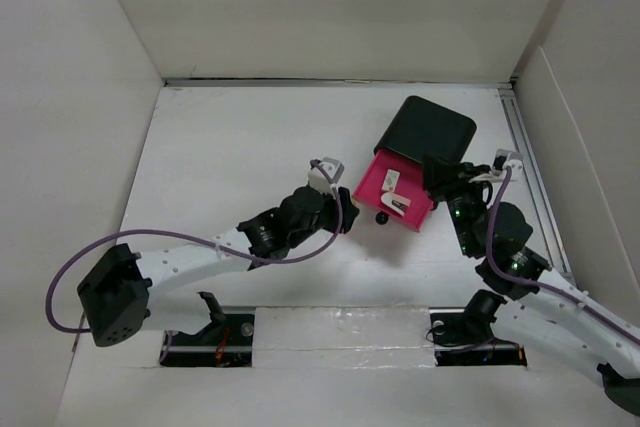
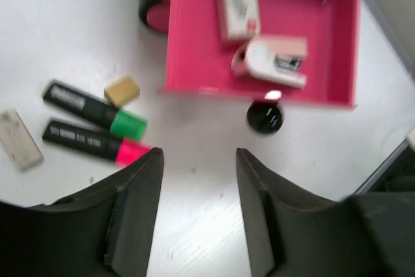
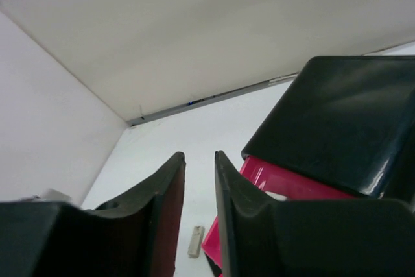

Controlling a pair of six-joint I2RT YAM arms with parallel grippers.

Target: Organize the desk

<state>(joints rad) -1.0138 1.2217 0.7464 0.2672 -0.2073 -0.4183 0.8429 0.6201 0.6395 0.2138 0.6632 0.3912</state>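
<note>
On the white desk [image 1: 230,157] a black cabinet [image 1: 430,132] stands at the back right, its pink drawer [image 1: 395,192] pulled out. The left wrist view shows a white box [image 2: 237,1] and a white stapler [image 2: 272,63] lying in the drawer [image 2: 194,43]. A small black round thing [image 2: 264,117] sits just outside the drawer's front. My left gripper [image 2: 200,160] hangs open over bare desk, nothing between its fingers. My right gripper [image 3: 200,157] is beside the cabinet [image 3: 343,121], its jaws a narrow gap apart and empty.
Left of my left gripper lie a green-tipped highlighter [image 2: 97,109], a pink-tipped highlighter [image 2: 94,142], a tan eraser [image 2: 122,90] and a greyish eraser [image 2: 21,139]. White walls close in the desk on three sides; a metal rail [image 1: 535,187] runs along the right edge.
</note>
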